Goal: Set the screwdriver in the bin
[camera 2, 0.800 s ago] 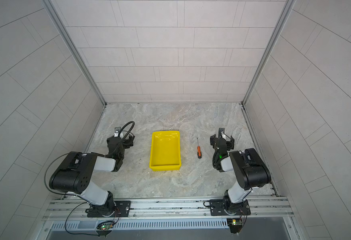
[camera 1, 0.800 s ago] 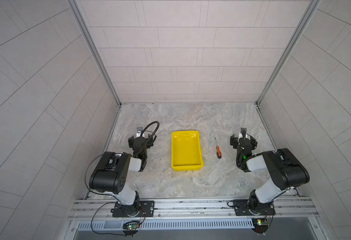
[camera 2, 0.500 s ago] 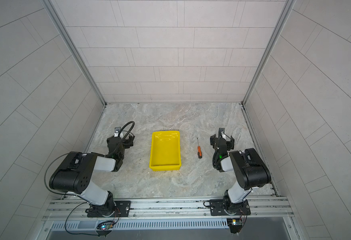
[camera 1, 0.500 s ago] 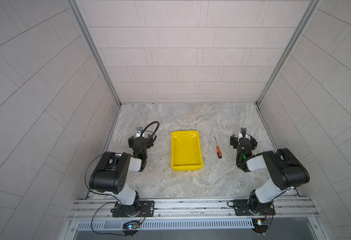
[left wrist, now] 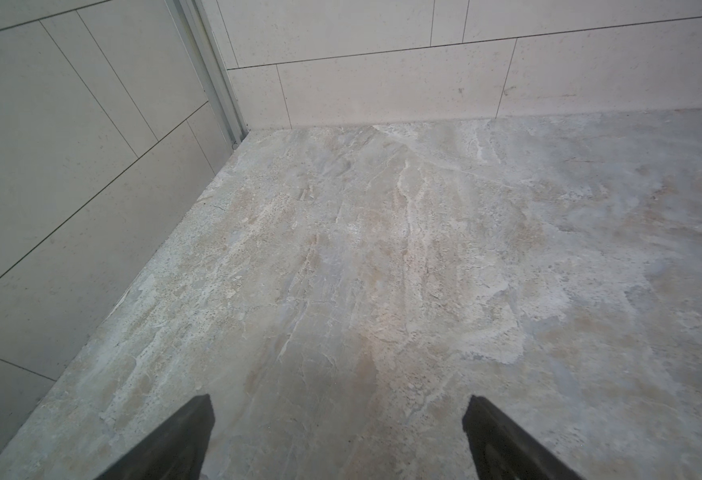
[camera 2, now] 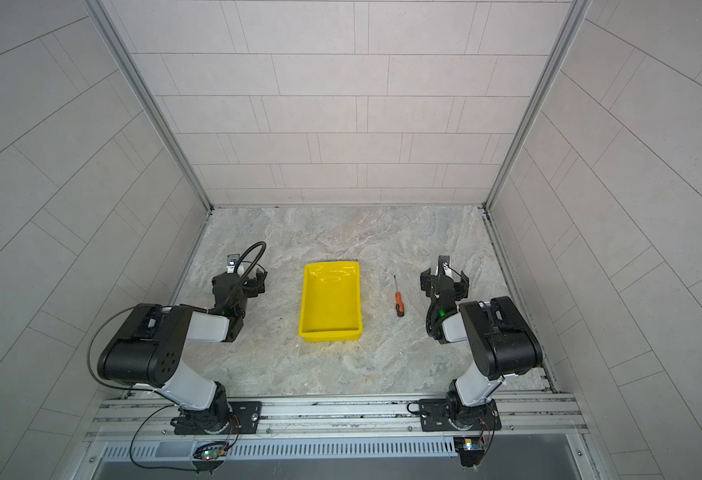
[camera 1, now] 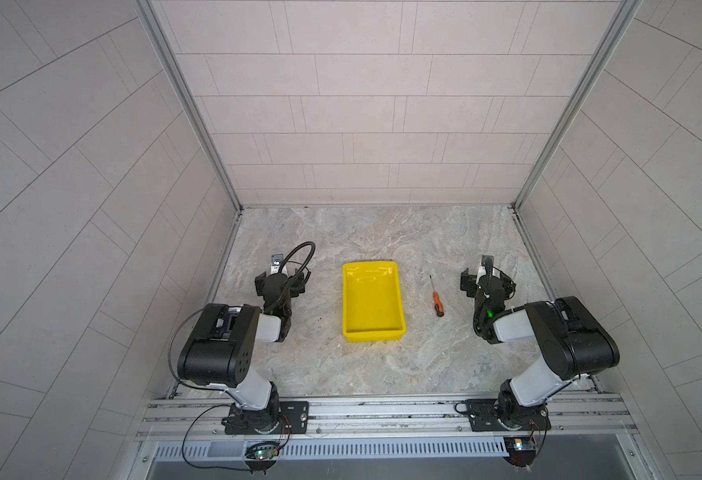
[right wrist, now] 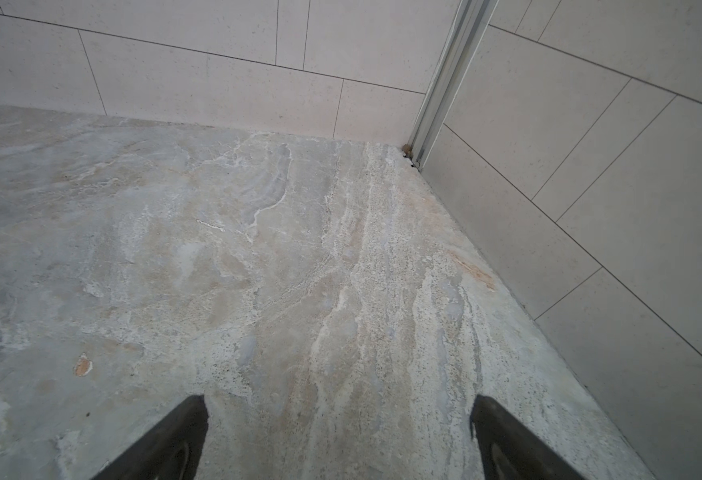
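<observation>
Left gripper (camera 1: 281, 277): jaws spread wide, holding nothing. In the left wrist view its two dark fingers (left wrist: 183, 440) stand apart over the bare stone-patterned surface (left wrist: 382, 249). It sits low on the left in both top views, well apart from the bin.

Right gripper (camera 1: 486, 280): jaws spread wide, holding nothing. In the right wrist view its dark fingers (right wrist: 174, 436) frame only bare surface. It sits low on the right in both top views.

Screwdriver (camera 1: 436, 300): one, small, with an orange handle, a black butt and a thin dark shaft. It lies flat on the surface between the bin and the right gripper, near both and touching neither. The shaft points toward the back wall (camera 1: 362, 104), the butt toward the rail (camera 1: 382, 409). It is outside the bin.

Bin (camera 1: 372, 303): one, bright yellow, glossy and rectangular, with low walls. It stands mid-surface between the two arms, long sides running front to back.
</observation>
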`<state>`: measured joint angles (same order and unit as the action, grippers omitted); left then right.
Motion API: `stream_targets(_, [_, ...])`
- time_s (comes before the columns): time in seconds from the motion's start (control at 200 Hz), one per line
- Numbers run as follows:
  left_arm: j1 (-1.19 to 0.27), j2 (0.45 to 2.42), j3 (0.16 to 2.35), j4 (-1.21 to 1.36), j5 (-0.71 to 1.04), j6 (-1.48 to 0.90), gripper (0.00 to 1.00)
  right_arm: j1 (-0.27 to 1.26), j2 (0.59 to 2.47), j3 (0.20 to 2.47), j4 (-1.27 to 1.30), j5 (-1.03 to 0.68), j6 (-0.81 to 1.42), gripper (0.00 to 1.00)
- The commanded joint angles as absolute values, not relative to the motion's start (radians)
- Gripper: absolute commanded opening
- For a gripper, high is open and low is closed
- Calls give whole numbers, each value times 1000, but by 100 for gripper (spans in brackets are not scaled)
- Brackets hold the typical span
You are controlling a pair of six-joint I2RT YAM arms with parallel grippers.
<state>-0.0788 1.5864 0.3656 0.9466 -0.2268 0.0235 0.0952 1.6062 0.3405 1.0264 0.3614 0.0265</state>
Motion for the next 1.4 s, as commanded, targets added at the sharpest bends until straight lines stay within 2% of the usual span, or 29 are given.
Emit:
stream_targets(0.0, [-74, 1586, 382, 953, -213, 18, 100, 90, 1586, 344, 1023, 359, 19, 99])
stream_targets(0.245, [-76, 1585, 378, 957, -214, 20, 100, 96, 1585, 337, 1038, 355, 7, 99])
stream_targets(0.43, [-75, 1572, 305, 1090, -166, 37, 100, 108, 1577, 275, 1156, 307, -26, 99])
stream_targets(0.53, [-91, 1488, 263, 1087, -171, 57, 100, 120, 1490, 211, 1202, 321, -34, 99])
stream_targets(0.595, [-132, 1369, 259, 987, -226, 83, 100, 172, 1395, 171, 1188, 369, -61, 99])
stream_targets(0.65, [-155, 1269, 286, 842, -205, 114, 100, 244, 1300, 174, 1084, 486, -59, 99])
stream_targets(0.7, [-178, 1199, 334, 735, -233, 94, 100, 295, 1196, 211, 915, 521, -63, 99])
stream_targets(0.79, [-245, 1044, 427, 424, -301, 4, 100, 349, 987, 375, 354, 454, -5, 99])
stream_targets(0.891, [-267, 876, 569, -67, -212, -129, 100, 364, 862, 544, -99, 441, 218, 99])
stream_targets(0.991, [-268, 735, 610, -316, -195, -334, 100, 357, 777, 603, -496, 495, 552, 99])
stream_targets(1.026, [-269, 697, 610, -398, -178, -399, 100, 340, 748, 566, -522, 479, 613, 99])
stream_targets(1.091, [-267, 631, 562, -425, -43, -375, 100, 273, 716, 504, -474, 313, 581, 99])
stream_targets(1.151, [-268, 596, 479, -408, 47, -362, 100, 257, 712, 462, -470, 283, 611, 99])
stream_targets(1.216, [-264, 601, 434, -387, 19, -435, 100, 258, 712, 389, -399, 264, 589, 99])
stream_targets(1.391, [-265, 706, 499, -489, -65, -478, 100, 285, 675, 363, -363, 296, 594, 99])
